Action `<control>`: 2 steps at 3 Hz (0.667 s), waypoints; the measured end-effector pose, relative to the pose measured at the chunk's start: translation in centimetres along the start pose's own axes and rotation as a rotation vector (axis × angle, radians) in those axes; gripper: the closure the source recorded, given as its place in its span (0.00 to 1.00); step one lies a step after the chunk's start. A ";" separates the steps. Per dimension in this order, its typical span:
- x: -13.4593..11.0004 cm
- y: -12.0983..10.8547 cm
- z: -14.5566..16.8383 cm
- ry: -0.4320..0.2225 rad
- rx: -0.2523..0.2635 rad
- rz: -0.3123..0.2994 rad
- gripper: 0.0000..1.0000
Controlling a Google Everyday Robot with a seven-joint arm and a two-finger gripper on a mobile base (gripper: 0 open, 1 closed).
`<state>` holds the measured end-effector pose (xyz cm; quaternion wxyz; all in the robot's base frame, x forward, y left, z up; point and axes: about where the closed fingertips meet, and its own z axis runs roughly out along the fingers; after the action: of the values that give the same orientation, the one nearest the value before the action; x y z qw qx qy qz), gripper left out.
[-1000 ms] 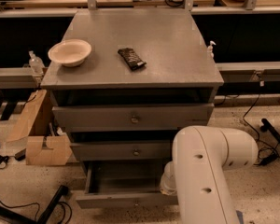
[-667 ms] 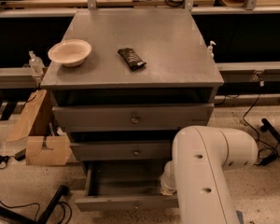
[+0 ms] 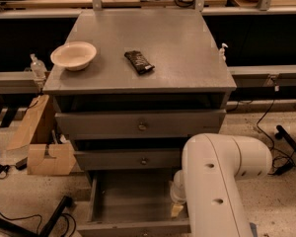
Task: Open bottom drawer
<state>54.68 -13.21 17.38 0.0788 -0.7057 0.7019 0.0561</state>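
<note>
The bottom drawer (image 3: pixel 130 199) of the grey metal cabinet (image 3: pixel 148 43) stands pulled out toward the camera, its empty grey tray showing and its slim front panel (image 3: pixel 133 228) at the lower edge of the view. My white arm (image 3: pixel 222 181) fills the lower right. The gripper (image 3: pixel 177 207) hangs at the arm's left side, over the right part of the open tray, and is mostly hidden by the arm. The middle drawer (image 3: pixel 138 159) and top drawer (image 3: pixel 140 125) sit pushed in above.
On the cabinet top lie a cream bowl (image 3: pixel 73 55) at the left and a dark snack bar (image 3: pixel 139 62) near the middle. A cardboard box (image 3: pixel 44 154) rests on the floor left of the cabinet. Cables (image 3: pixel 274 147) run at the right and a black stand leg (image 3: pixel 49 218) at lower left.
</note>
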 end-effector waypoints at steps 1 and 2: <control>0.0 0.2 0.2 0.000 -0.004 0.000 0.25; 0.0 0.4 0.3 -0.001 -0.007 0.000 0.49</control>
<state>54.32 -13.12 17.08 0.0766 -0.7060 0.7016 0.0586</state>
